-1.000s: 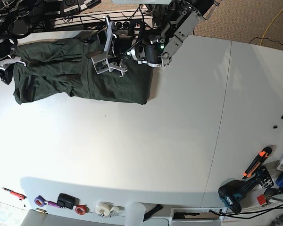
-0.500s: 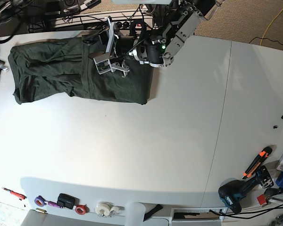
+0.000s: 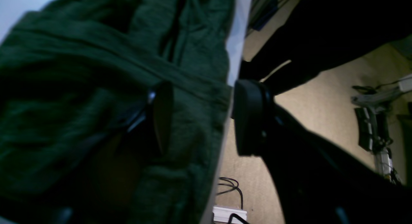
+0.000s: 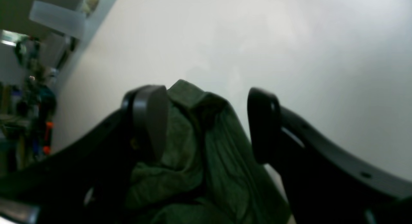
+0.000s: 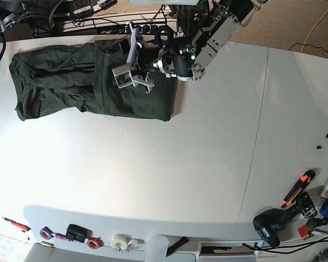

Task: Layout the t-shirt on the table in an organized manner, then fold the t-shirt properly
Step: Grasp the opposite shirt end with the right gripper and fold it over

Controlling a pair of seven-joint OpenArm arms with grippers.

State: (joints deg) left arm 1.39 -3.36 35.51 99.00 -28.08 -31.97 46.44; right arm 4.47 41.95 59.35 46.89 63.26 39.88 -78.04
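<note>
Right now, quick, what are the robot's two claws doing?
Left gripper: open, jaws on either side of the dark green cotton t-shirt's edge, not clamped.
Right gripper: open, holding nothing, t-shirt below.

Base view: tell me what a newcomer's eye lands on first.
The dark green t-shirt lies rumpled at the far left of the white table. The left gripper reaches over the shirt's far edge. A cordless drill and tape rolls line the near edge.
</note>
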